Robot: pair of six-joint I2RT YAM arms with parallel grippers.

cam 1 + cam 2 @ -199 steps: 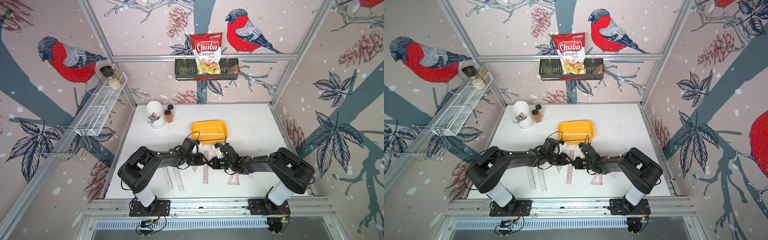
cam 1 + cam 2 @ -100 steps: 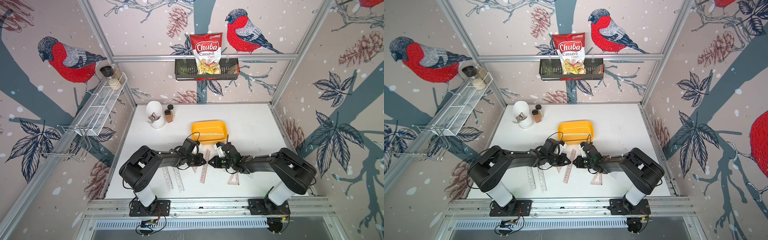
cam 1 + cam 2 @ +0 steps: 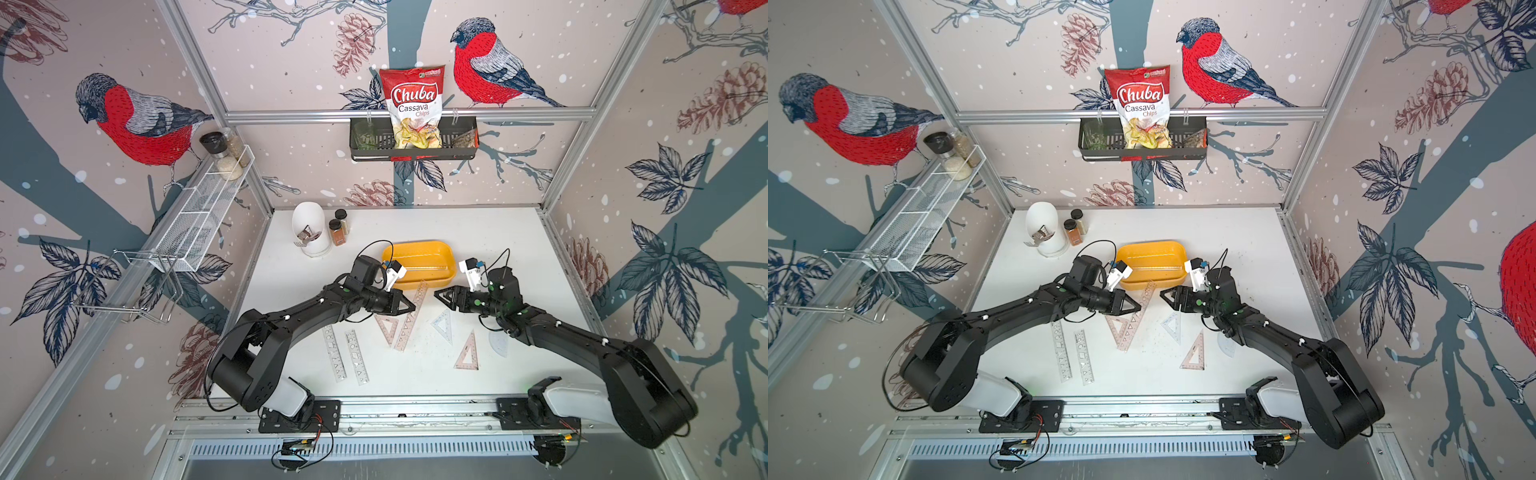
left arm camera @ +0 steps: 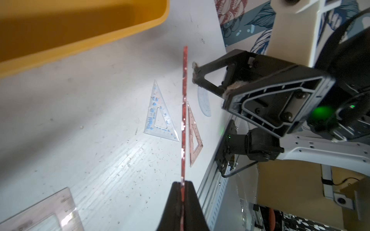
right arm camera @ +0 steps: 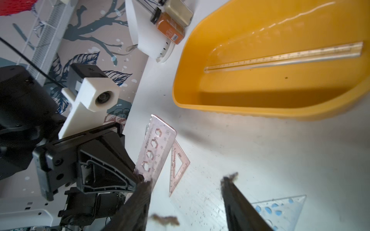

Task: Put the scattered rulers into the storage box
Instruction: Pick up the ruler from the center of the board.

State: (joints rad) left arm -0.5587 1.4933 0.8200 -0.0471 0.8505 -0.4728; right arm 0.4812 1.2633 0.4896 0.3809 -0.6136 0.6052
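One light, stiff, slick pink ruler [image 5: 155,150] we judge best pinched across its flat faces, as our left hand [image 3: 411,308] clamps it, while the right hand [image 5: 187,180] gapes empty.

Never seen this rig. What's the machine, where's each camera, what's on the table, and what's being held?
The left arm and right arm are jointed robots mounted at a white table's near edge, each ending in a two-fingered pincer. Two pictures come from one stereo camera overhead, showing nearly the same whole scene. The other two come from cameras on the wrists, looking along the fingers.

The left pincer is shut on a long pink ruler. The right pincer is open, holding nothing.

Loose on the table are two clear stencil rulers, a pink set square, a blue set square, a second pink set square and a protractor. A narrow ruler lies in the yellow storage box.
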